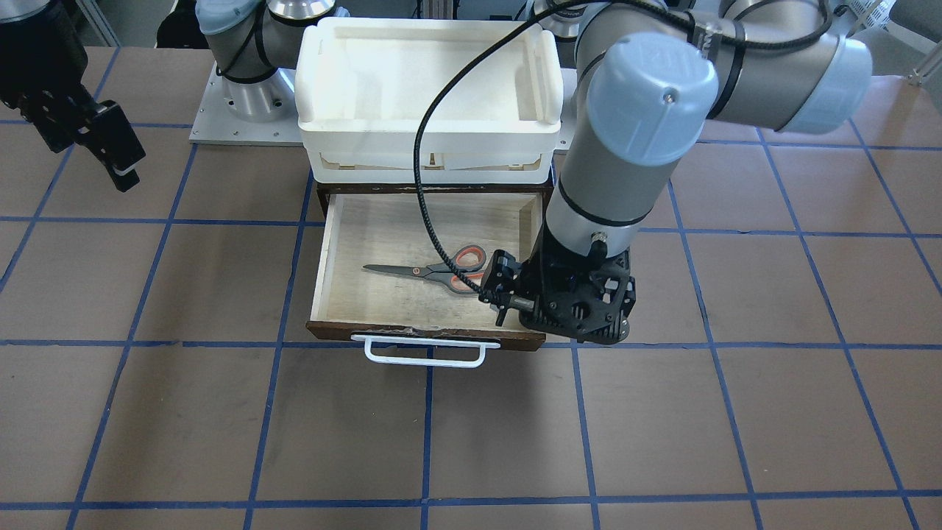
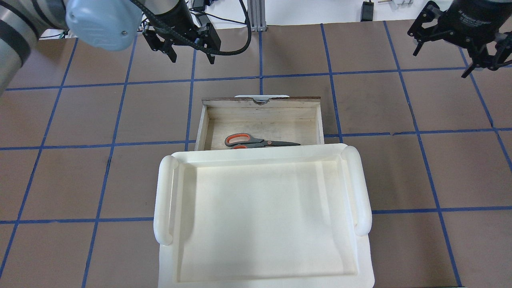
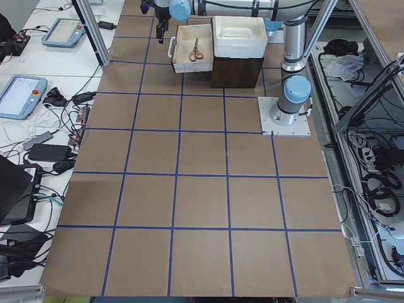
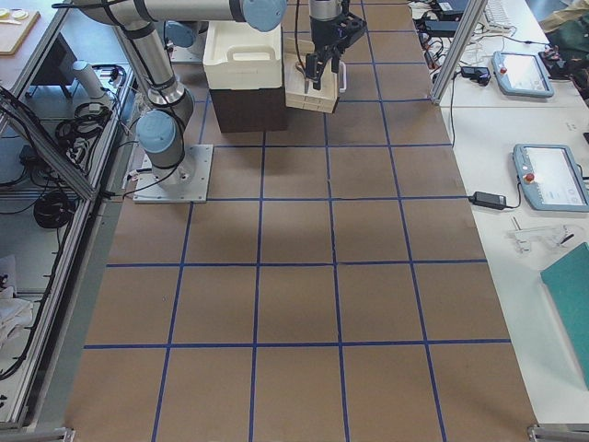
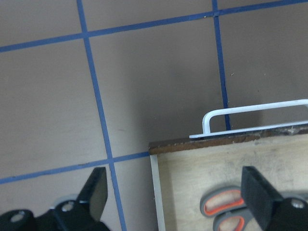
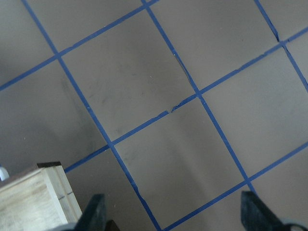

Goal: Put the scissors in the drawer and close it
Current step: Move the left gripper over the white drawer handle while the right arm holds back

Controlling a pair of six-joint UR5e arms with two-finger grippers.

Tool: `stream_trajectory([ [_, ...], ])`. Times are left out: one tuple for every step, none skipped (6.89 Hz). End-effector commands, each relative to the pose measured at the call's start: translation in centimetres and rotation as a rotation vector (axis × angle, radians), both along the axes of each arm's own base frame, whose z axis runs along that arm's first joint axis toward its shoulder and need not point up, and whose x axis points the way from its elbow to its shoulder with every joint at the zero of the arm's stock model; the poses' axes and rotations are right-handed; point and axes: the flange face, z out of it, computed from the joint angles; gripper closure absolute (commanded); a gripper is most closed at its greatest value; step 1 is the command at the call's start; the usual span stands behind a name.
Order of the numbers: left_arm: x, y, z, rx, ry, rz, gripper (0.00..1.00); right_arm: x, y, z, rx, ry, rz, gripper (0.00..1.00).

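Observation:
The scissors (image 1: 434,272), with grey handles lined orange-red, lie flat inside the open drawer (image 1: 427,335). Their blades point toward the robot's right. They also show in the overhead view (image 2: 256,142) and the left wrist view (image 5: 226,208). The drawer has pale wood inside, a dark brown front and a white bar handle (image 1: 427,352). My left gripper (image 2: 191,56) hangs above the drawer's front corner on the robot's left, open and empty; in the left wrist view (image 5: 175,195) the corner lies between its fingers. My right gripper (image 2: 442,60) is open and empty, high over bare table well to the drawer's right.
A white plastic tray (image 2: 260,216) sits on top of the dark cabinet (image 3: 237,71) that the drawer slides out of. The brown table carries blue tape grid lines. A black cable (image 1: 423,184) from the left arm loops over the drawer.

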Motion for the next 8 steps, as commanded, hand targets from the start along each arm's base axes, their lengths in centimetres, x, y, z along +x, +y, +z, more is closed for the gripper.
stream_trajectory([
  [-1.8, -3.9, -5.4, 0.013, 0.001, -0.021, 0.0, 2.9, 1.0, 0.9, -0.003, 0.015, 0.221, 0.0],
  [-2.0, -4.9, -8.7, 0.05, -0.006, -0.031, 0.0, 5.5, 1.4, 0.8, -0.007, -0.017, 0.277, 0.0],
  [-2.1, -5.7, -10.7, 0.072, -0.01, -0.033, 0.0, 7.9, 2.0, 1.5, -0.021, -0.009, 0.342, 0.0],
  [-2.5, -6.8, -11.5, 0.066, 0.008, -0.033, 0.0, 8.6, 1.8, 1.1, -0.01, -0.017, 0.354, 0.0],
  [-3.1, -7.5, -12.9, 0.078, 0.028, -0.029, 0.0, 7.6, 1.4, 0.9, -0.009, -0.009, 0.336, 0.0],
  [-4.2, -6.9, -13.8, 0.107, 0.02, -0.039, 0.0, 7.5, 1.4, 0.7, -0.002, -0.017, 0.326, 0.0],
  [-4.2, -6.3, -15.0, 0.182, 0.006, -0.039, 0.0, 7.5, 1.4, 0.3, 0.008, -0.02, 0.317, 0.0],
  [-4.2, -5.7, -15.6, 0.237, -0.003, -0.038, 0.0, 7.5, 1.6, -0.8, 0.031, -0.024, 0.315, 0.0],
])
